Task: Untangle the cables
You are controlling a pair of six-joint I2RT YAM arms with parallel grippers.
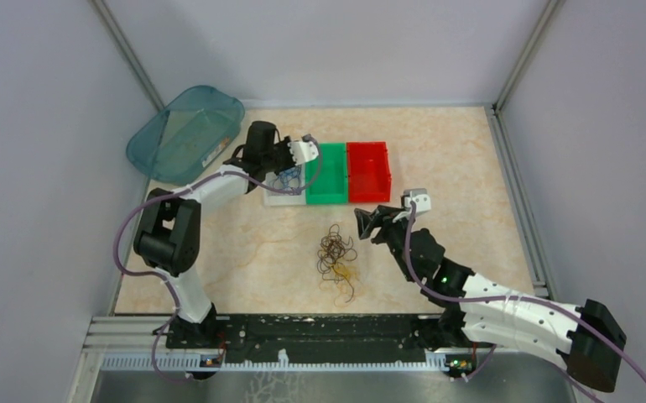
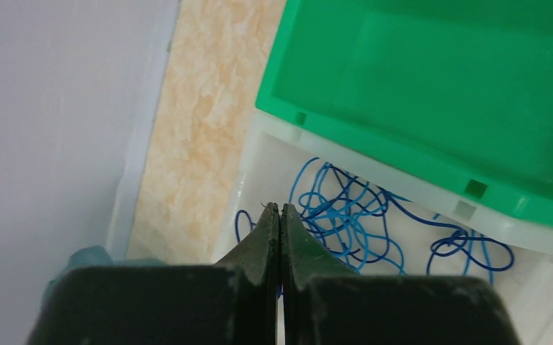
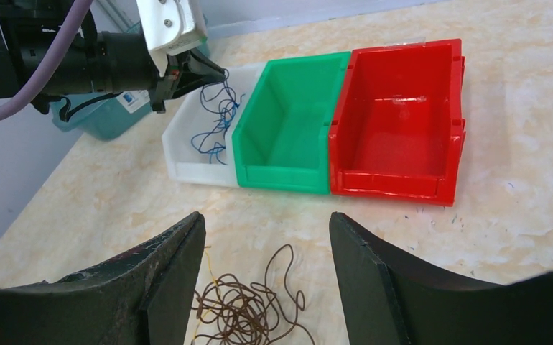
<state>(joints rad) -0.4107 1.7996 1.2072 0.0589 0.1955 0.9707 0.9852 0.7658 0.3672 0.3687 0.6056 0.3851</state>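
A tangle of dark brown cables (image 1: 335, 252) with a yellow strand (image 1: 346, 273) lies on the table in front of the bins. My right gripper (image 1: 368, 223) hovers just right of and above it, open and empty; the brown cables (image 3: 248, 313) show between its fingers (image 3: 180, 251). Blue cables (image 2: 360, 223) lie in the white bin (image 1: 279, 198). My left gripper (image 2: 281, 206) is above that bin, jaws pressed together. In the right wrist view, blue strands (image 3: 216, 108) run up to the left gripper (image 3: 220, 73).
A green bin (image 1: 326, 174) and a red bin (image 1: 368, 172) stand empty in a row to the right of the white one. A teal tub (image 1: 187, 133) leans at the back left. Grey walls close in three sides.
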